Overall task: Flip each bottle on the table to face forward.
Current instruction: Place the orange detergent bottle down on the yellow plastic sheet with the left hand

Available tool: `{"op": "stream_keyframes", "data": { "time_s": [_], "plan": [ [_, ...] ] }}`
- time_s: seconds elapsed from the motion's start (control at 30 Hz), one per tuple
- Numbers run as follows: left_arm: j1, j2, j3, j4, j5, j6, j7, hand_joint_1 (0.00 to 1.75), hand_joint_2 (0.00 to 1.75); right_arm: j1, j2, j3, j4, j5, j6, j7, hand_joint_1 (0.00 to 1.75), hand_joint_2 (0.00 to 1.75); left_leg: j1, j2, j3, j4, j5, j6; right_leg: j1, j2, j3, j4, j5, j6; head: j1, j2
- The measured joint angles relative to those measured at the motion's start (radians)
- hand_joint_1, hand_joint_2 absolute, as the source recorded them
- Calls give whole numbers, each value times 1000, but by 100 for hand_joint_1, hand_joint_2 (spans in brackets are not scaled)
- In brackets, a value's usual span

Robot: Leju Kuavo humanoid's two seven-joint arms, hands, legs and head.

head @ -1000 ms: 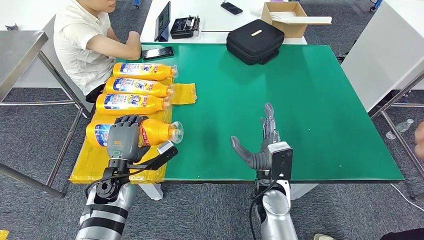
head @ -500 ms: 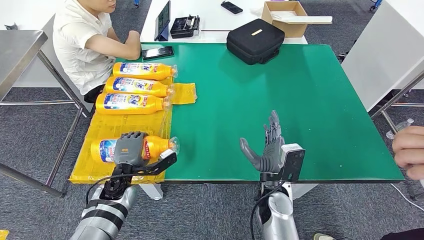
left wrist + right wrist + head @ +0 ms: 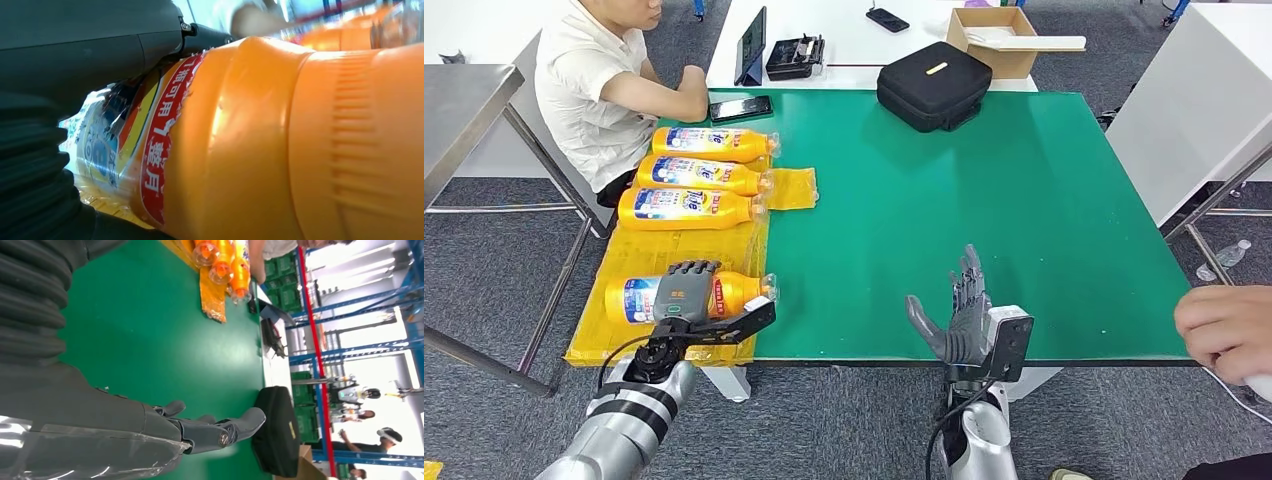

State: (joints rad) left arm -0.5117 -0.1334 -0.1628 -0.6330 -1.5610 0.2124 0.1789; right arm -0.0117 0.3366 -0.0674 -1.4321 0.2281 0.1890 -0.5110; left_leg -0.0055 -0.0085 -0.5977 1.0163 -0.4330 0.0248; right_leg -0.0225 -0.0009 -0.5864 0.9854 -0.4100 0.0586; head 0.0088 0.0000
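Note:
Four orange bottles lie on their sides on a yellow mat [image 3: 674, 245] at the table's left. Three of them [image 3: 714, 143] [image 3: 702, 175] [image 3: 689, 208] lie in a row at the back with their blue and white labels up. The nearest bottle [image 3: 734, 295] lies close to the front edge, and my left hand [image 3: 686, 290] is open over it across its label. The left wrist view has the orange bottle [image 3: 300, 140] close up under my left hand [image 3: 75, 50]. My right hand [image 3: 959, 310] hovers open over the green table [image 3: 1024, 200] near its front edge, and its fingers [image 3: 220, 430] are spread.
A person in a white shirt [image 3: 589, 90] sits at the table's far left corner, next to a phone [image 3: 739, 106]. A black bag [image 3: 934, 82] lies at the back and a cardboard box [image 3: 999, 35] stands behind it. Another person's hand [image 3: 1229, 330] is at the right edge.
My left hand has drawn the nearest bottle toward the front edge. My right hand has come down a little. A person's hand has come in from the right.

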Motion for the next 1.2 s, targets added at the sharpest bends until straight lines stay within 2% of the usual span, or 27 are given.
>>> {"op": "stream_keyframes", "data": {
  "time_s": [0.07,0.63,1.2],
  "plan": [
    [-20,0,16,25,0,-44,-8,0,175,-1,-2,-13,3,0,12,-10,0,175,0,0,3,0,0,0,0,0,3,0,0,0,0,0],
    [-137,0,89,174,0,-194,4,0,175,-45,-14,-116,68,4,7,0,0,175,0,1,17,-1,-2,-2,1,1,17,0,0,-1,0,0],
    [-142,-10,74,199,0,-134,-45,0,175,-73,-19,-164,119,18,-7,-1,0,175,1,0,18,-1,-1,-2,1,0,17,0,-1,-1,0,0]
  ]
}}
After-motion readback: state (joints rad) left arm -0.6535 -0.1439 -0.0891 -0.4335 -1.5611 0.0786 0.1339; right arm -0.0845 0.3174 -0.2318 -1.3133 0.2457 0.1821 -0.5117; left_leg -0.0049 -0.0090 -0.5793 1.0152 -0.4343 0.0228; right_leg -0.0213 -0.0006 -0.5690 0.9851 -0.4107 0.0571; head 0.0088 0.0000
